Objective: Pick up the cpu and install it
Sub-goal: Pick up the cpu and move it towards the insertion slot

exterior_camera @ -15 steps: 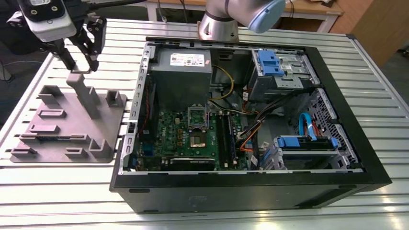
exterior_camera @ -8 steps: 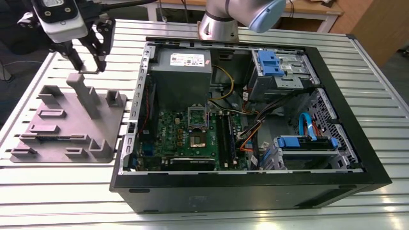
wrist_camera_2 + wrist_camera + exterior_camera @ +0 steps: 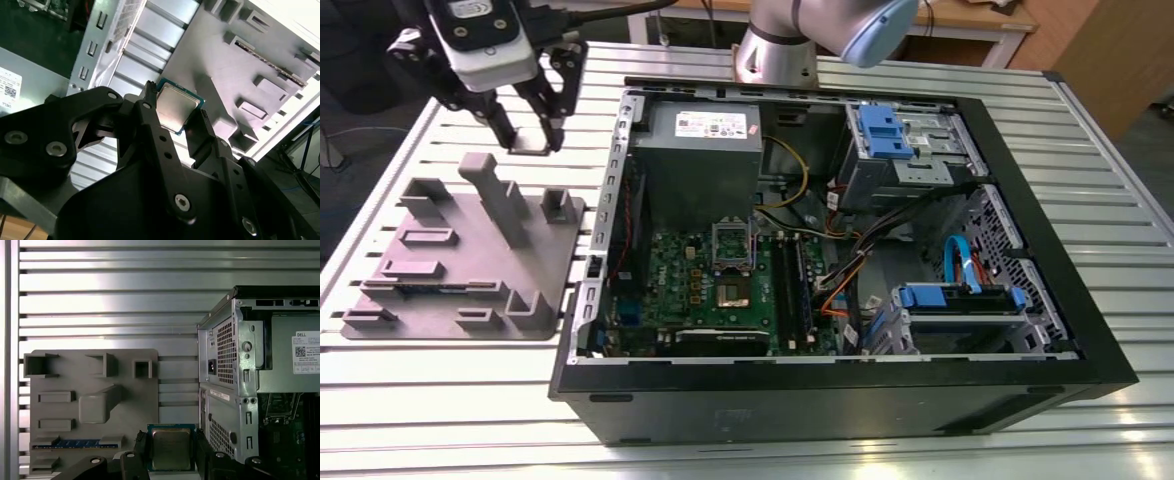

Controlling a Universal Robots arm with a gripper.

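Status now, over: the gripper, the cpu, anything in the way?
Status: gripper shut on cpu. Cpu held up near grey fixture, outside open computer case. Nothing seen blocking the way to the case.

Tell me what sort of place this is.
Probably a robotics bench for computer assembly: an open black computer case lies on a slatted metal table beside a grey moulded fixture, and the black gripper holds a small square silver-topped cpu.
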